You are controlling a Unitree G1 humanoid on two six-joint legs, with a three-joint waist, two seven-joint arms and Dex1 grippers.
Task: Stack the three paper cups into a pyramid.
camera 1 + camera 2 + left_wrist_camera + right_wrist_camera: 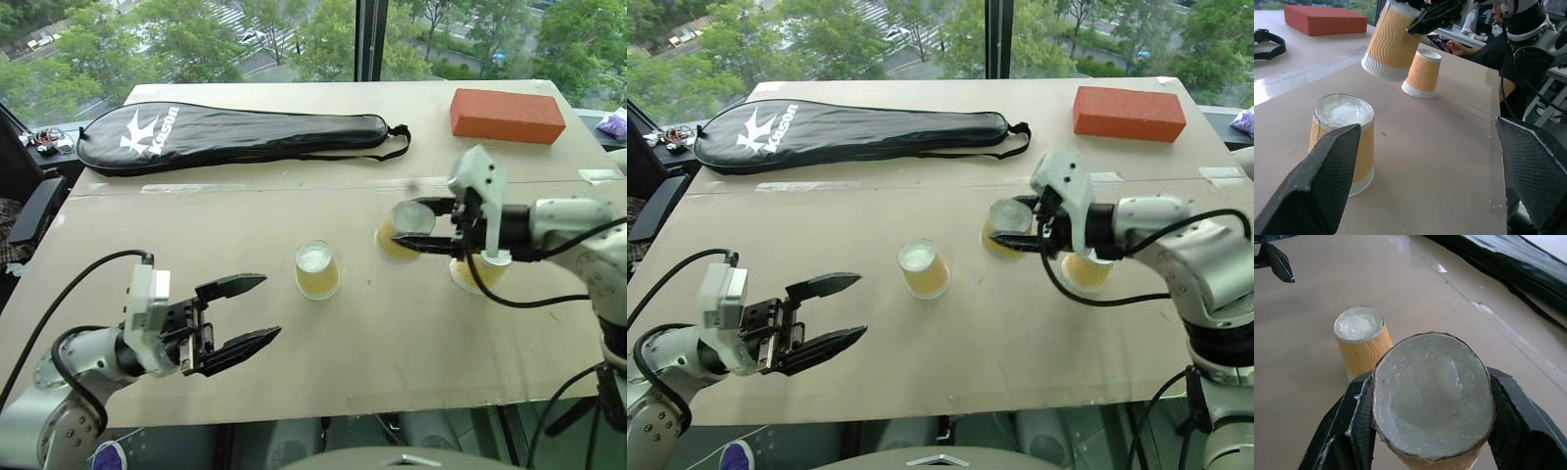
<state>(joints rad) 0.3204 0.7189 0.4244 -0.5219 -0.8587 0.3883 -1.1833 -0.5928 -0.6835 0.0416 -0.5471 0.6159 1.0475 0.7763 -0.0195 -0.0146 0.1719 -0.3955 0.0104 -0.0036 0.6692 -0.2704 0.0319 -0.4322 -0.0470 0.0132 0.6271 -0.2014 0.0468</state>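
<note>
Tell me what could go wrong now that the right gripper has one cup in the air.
The right gripper pinches the lifted cup hard enough that its end looks oval; it may crumple or slip out. The two cups on the table, the middle cup and the far cup, stand well apart, so the lifted cup could not bridge them yet. The lifted cup hangs close beside the far cup and could knock it.

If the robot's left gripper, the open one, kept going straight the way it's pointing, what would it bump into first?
Probably the nearest upside-down paper cup. In the left wrist view it stands just ahead of the open left gripper, near one finger. Depth is hard to judge, so it might slide just past it.
</note>
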